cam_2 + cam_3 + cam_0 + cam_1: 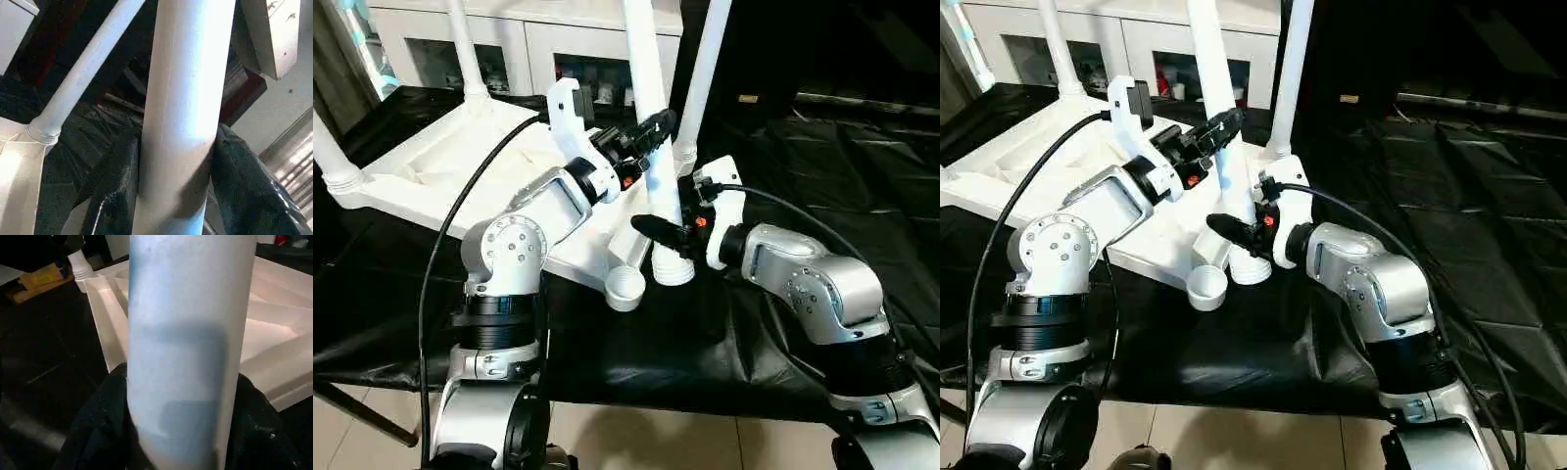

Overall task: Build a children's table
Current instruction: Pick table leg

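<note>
Leg [656, 147]: smooth, rigid, probably light and slippery tube. My left gripper [651, 130] and right gripper [668, 233] both clamp its shaft, left above right. Best hold: low, near the flared end.

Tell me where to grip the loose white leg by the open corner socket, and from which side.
Grip the loose leg on its smooth straight shaft, above the flared ribbed end, closing across it from opposite sides. It stands near upright beside the open socket, so a sideways approach suits. Both the left pincer and right pincer hold it this way.
</note>
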Tool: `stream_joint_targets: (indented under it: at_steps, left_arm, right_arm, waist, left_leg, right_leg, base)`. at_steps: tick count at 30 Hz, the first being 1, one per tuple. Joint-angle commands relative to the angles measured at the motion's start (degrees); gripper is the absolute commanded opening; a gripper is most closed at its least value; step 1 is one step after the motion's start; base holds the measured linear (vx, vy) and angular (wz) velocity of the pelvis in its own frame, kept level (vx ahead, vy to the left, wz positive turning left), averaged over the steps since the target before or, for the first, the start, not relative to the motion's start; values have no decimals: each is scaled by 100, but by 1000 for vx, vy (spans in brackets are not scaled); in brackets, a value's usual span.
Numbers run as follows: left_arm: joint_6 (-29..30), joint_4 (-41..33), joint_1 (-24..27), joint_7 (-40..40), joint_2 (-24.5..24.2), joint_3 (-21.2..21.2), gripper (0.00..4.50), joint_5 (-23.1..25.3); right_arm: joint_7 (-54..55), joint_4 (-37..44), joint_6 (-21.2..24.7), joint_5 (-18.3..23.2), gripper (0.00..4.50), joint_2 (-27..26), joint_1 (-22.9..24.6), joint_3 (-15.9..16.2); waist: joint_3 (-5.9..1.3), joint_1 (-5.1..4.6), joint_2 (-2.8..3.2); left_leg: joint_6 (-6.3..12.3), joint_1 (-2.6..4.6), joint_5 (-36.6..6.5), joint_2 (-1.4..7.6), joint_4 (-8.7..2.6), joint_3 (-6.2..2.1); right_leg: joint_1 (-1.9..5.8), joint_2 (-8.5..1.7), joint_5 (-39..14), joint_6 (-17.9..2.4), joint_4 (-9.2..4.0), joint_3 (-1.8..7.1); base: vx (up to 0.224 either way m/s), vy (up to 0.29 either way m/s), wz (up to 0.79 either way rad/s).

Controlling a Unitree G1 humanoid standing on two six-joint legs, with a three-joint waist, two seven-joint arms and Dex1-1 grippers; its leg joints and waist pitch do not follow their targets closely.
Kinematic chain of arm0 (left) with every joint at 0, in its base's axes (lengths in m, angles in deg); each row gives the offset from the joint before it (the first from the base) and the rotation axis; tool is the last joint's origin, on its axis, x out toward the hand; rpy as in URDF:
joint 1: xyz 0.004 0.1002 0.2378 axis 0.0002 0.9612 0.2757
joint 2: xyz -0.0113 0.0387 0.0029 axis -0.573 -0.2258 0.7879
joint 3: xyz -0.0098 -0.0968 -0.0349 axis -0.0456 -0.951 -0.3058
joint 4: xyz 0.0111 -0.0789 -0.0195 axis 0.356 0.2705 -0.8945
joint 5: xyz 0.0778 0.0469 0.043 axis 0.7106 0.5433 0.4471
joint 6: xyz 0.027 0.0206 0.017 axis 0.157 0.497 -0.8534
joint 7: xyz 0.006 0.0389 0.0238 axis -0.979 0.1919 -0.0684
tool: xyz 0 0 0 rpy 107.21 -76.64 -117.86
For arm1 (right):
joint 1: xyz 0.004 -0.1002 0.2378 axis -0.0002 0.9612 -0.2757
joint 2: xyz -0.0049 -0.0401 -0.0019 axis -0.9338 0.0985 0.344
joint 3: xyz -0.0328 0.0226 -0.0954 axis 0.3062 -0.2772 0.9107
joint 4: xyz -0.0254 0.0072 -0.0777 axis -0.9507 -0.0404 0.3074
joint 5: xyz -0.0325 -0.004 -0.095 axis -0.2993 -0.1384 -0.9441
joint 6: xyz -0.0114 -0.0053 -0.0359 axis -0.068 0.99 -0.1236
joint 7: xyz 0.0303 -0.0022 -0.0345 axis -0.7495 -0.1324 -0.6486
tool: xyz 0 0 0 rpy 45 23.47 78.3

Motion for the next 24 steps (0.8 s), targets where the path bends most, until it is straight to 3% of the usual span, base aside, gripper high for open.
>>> stream_joint_targets:
  at_steps: [1, 4, 8, 12, 16, 24]
  left_arm:
    - [126, 4, -110, -215, 22, 264, 186, -63]
    - [145, 55, -161, -435, -148, 253, 186, -64]
    - [298, 117, -228, -754, -351, 263, 183, -147]
    - [508, 210, -341, -1033, -514, 163, 183, -373]
    - [723, 394, -523, -1340, -664, -87, 183, -716]
    - [979, 454, -613, -1670, -755, -135, 183, -1012]
  right_arm:
    - [-94, -26, -104, 139, 226, -23, -53, -144]
    - [-481, -14, 139, 477, 263, 105, -127, -379]
    - [-1037, 44, 417, 696, 301, 499, -192, -397]
    - [-1603, 57, 797, 1023, 303, 894, -286, -485]
    - [-2139, -11, 1238, 1487, 303, 1286, -425, -700]
    - [-2414, -105, 1609, 1745, 303, 1428, -513, -759]
  waist:
    - [-460, -4, -18]
    - [-460, -6, -40]
    - [-466, 24, -40]
    - [-452, 27, -100]
    - [-461, 38, -125]
    - [-462, 44, -127]
  left_leg:
    - [-362, 139, -1172, 212, -420, -146]
    - [-286, 148, -1167, 208, -414, -131]
    - [-244, 151, -1045, 209, -401, -131]
    - [-184, 138, -987, 192, -384, -117]
    - [-105, 130, -818, 196, -360, -110]
    - [-139, 141, -815, 218, -362, -110]
  right_leg:
    - [277, -325, -1094, -679, -396, 246]
    - [276, -320, -1082, -712, -399, 248]
    - [293, -315, -968, -770, -371, 243]
    - [297, -325, -1167, -779, -385, 244]
    - [304, -328, -1045, -919, -358, 241]
    - [286, -344, -1118, -981, -361, 238]
  base:
    - [0, 0, 0]
    - [0, 0, 0]
    - [0, 0, 0]
    - [0, 0, 0]
    - [0, 0, 0]
    - [0, 0, 0]
